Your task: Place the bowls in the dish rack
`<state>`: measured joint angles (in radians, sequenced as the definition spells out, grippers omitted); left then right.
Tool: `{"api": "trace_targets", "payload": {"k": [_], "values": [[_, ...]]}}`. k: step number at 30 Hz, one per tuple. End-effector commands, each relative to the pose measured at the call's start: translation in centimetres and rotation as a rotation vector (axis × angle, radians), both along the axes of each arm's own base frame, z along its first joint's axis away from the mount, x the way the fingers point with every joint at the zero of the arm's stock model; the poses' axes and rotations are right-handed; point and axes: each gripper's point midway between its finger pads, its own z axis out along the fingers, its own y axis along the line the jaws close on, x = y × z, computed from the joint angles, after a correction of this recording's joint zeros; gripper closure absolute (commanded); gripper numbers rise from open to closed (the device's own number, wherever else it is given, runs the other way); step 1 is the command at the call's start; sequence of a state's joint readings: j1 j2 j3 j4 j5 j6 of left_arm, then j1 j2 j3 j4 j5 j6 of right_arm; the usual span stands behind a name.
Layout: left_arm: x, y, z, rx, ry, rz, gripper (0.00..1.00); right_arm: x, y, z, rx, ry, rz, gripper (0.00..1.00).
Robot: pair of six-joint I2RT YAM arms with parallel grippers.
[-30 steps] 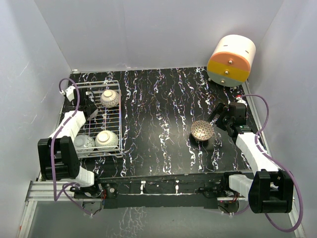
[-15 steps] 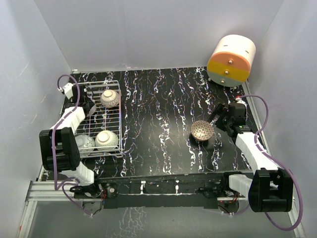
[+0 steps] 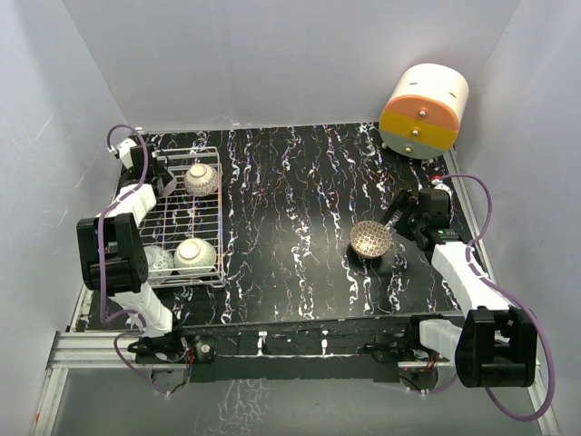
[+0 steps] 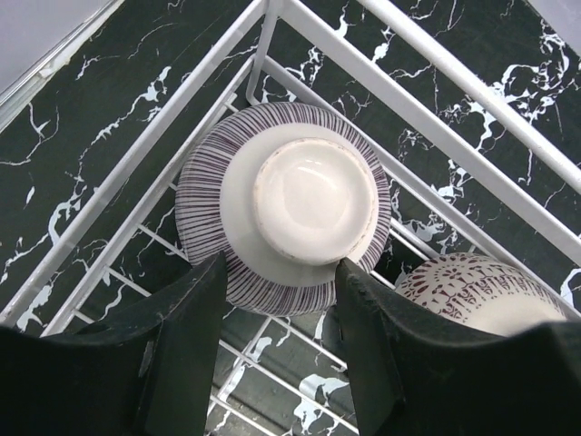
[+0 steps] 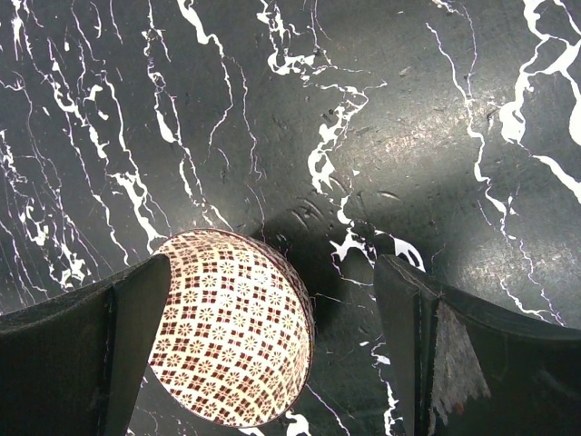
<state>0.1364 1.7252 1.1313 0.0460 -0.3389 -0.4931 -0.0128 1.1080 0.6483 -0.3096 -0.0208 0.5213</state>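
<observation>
The white wire dish rack point(image 3: 221, 218) stands at the table's left. In the top view three bowls show in it: one at its far side point(image 3: 201, 179) and two at its near end point(image 3: 154, 262) point(image 3: 195, 256). My left gripper point(image 3: 154, 174) point(image 4: 280, 268) is open over the rack's far-left corner, just above an upturned purple-striped bowl point(image 4: 290, 204); a dotted bowl point(image 4: 472, 291) lies beside it. The arm hides the striped bowl from above. My right gripper point(image 3: 392, 227) point(image 5: 272, 277) is open wide, with the brown-gold bowl point(image 3: 370, 239) point(image 5: 236, 341) by its left finger.
A large cream, orange and yellow cylinder point(image 3: 423, 111) stands at the far right corner. White walls close in the black marbled table point(image 3: 290, 200) on three sides. The rack's corner wires point(image 4: 436, 136) run close round the left fingers.
My left wrist has swung toward the rack's far-left corner, the arm folding back. Its jaws stand as before. The right arm and the brown-gold bowl have not moved.
</observation>
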Motion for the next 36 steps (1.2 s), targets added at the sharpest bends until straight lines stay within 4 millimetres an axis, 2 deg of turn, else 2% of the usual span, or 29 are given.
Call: {"api": "trace_targets", "payload": {"k": [1,4,8,14,16,21,24,26,27,30,31,36], "values": [[2.3,-0.3,1.1,-0.018,-0.063,-0.050,0.52,1.3,-0.3,1.4,-0.023,-0.061,-0.008,0.02],[2.6,-0.6,1.0,-0.040,-0.067,-0.058,0.52,1.4,-0.4,1.4,-0.024,-0.059,-0.010,0.02],[2.7,-1.1,2.1,-0.058,-0.106,-0.069,0.50,1.4,-0.3,1.4,-0.024,-0.059,-0.009,0.02],[0.4,-2.2,4.1,-0.121,-0.092,-0.064,0.28,1.5,-0.2,1.1,-0.018,-0.051,-0.002,0.02],[-0.7,-2.7,5.0,-0.139,-0.107,-0.072,0.19,1.5,-0.1,1.2,-0.016,-0.054,0.002,0.02],[-2.6,-4.9,7.8,-0.174,-0.158,-0.177,0.14,1.5,-0.2,1.2,-0.024,-0.053,0.000,0.02],[-3.6,-5.9,10.3,-0.170,-0.196,-0.246,0.04,1.6,-0.1,1.3,-0.016,-0.056,0.000,0.02],[-4.2,-7.1,11.7,-0.171,-0.221,-0.308,0.03,1.6,-0.1,1.2,-0.007,-0.053,-0.005,0.01],[-4.5,-8.1,12.2,-0.175,-0.234,-0.352,0.03,1.8,0.0,1.3,0.000,-0.052,-0.009,0.02],[-5.1,-13.1,13.7,-0.161,-0.280,-0.575,0.03,2.1,0.0,1.2,0.015,-0.038,-0.024,0.02],[-5.5,-16.2,14.0,-0.124,-0.274,-0.663,0.03,2.3,0.0,1.1,0.017,-0.032,-0.027,0.02],[-7.6,-27.7,14.4,0.073,-0.234,-0.981,0.03,3.4,-0.1,2.7,0.029,-0.060,-0.049,0.02]]}}
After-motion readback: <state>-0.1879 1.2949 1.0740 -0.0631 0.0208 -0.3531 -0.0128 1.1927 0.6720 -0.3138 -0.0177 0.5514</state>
